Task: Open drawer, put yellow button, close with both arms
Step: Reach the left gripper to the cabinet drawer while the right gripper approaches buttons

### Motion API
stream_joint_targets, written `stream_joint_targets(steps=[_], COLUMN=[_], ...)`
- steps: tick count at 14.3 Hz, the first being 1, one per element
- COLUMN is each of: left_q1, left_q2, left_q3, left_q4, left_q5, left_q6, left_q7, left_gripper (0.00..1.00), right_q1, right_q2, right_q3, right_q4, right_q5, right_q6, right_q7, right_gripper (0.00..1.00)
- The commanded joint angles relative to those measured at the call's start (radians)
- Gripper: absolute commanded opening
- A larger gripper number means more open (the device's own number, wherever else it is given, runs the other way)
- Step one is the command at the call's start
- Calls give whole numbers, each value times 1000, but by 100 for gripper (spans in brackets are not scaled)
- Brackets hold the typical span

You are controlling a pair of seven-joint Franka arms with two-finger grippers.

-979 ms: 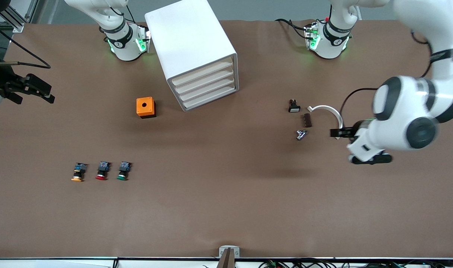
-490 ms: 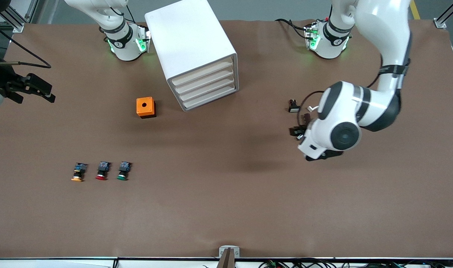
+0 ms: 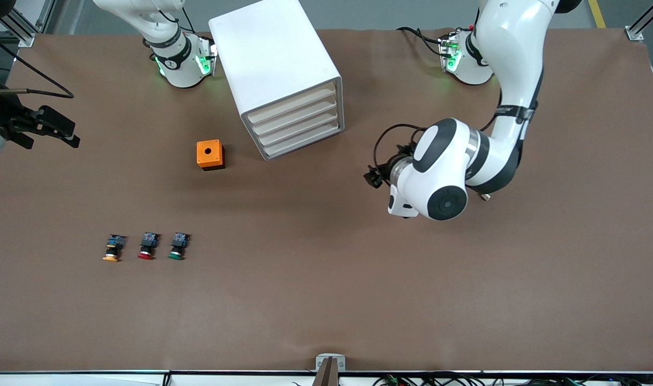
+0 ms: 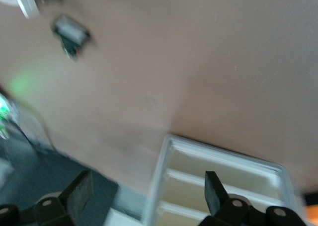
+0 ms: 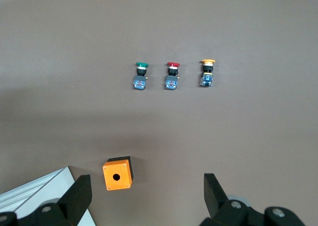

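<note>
The left hand (image 4: pixel 144 196) hangs with its two fingers spread wide and nothing between them, over the bare brown surface (image 3: pixel 326 300) between the white cabinet (image 3: pixel 275 69) and the small parts lying toward the left arm's end. In its wrist view the fingers frame the cabinet's cream fronts, all pushed in; the drawer (image 3: pixel 291 106) at the top is shut like the three below it.

The right hand (image 5: pixel 144 198) waits high up at the right arm's end of the surface, fingers likewise wide apart and empty.

The yellow button (image 3: pixel 112 249) lies on the surface well apart from both hands, nearer the front camera than the cabinet, cap pointing toward that camera. It ends a short row: the red button (image 3: pixel 147 247) beside it, then the green button (image 3: pixel 178 247). An orange box (image 3: pixel 210 154) with a hole in its top stands between that row and the cabinet, near the cabinet's front corner.
</note>
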Motion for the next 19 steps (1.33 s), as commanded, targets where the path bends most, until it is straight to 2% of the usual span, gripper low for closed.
stream_joint_targets(steps=[1, 6, 10, 12, 15, 19], left_q1=[-10, -55, -56, -56, -56, -56], left_q2=[44, 84, 118, 142, 167, 214], left_q3=[6, -3, -57, -83, -104, -126], left_q4=[37, 36, 36, 37, 36, 34], left_q5=[-143, -264, -356, -413, -464, -560], left_q6=[-29, -32, -32, -43, -67, -99], left_q7=[-228, -589, -826, -937, -1017, -1120], left_gripper=[99, 99, 99, 99, 99, 72], right_q1=[-25, -34, -40, -52, -91, -129], right_q2=[-22, 40, 203, 238, 309, 412], right_q3=[13, 11, 11, 11, 11, 11], right_q4=[-2, 28, 44, 56, 33, -66], right_q5=[7, -21, -22, -36, -42, -41], right_q6=[3, 19, 50, 58, 162, 401], right_q7=[-14, -16, -14, -16, -14, -8], right_gripper=[100, 100, 100, 100, 100, 100])
